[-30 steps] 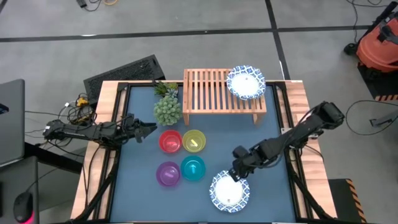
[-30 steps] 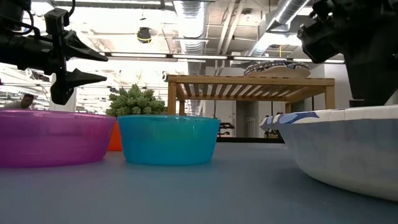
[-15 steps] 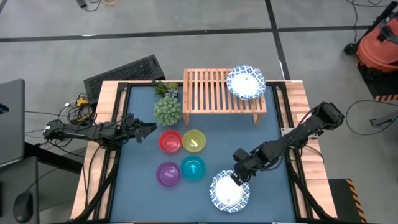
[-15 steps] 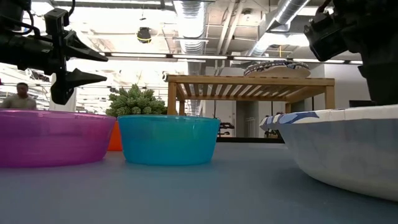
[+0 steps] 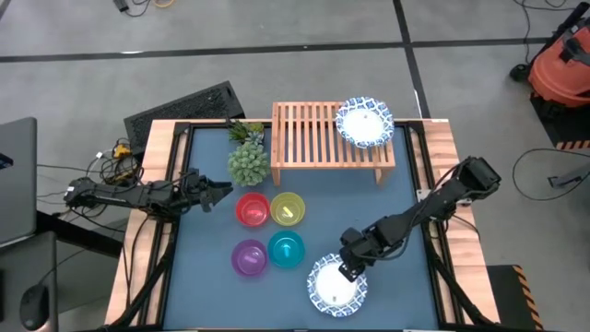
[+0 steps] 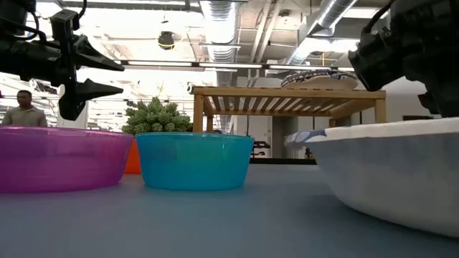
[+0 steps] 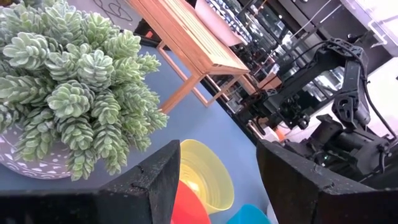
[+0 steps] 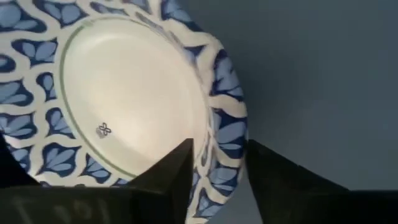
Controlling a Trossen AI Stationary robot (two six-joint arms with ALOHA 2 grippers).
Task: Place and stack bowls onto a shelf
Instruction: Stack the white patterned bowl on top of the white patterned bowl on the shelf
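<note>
The left gripper (image 5: 224,192) hung over the table's left side, near the left edge, its jaws parted and empty, pointing toward the green spiky plant (image 5: 248,164). That plant sat just beside the left end of the shelf (image 5: 318,138), with a smaller plant (image 5: 246,132) behind it toward the far edge.

In the middle of the table (image 5: 406,189) four small bowls formed a square: the red bowl (image 5: 253,210) and the yellow bowl (image 5: 288,209) on the far row, the purple bowl (image 5: 249,257) and the teal bowl (image 5: 287,249) on the near row, each close to its neighbours.

The shelf stood along the far edge, and a white bowl with a blue patterned rim (image 5: 364,123) rested on its slatted top at the right end.

Near the table's front edge, right of the teal bowl, lay a second white bowl (image 5: 336,289) with the same blue rim. The right gripper (image 5: 350,269) was at this bowl's far rim; in the right wrist view one finger (image 8: 174,180) sat inside the rim and the other outside, straddling the edge. Whether the jaws pressed the rim I cannot tell. The bowl's base seemed to be on the tabletop in the low view.

A person (image 6: 24,113) stood far off in the room behind.
</note>
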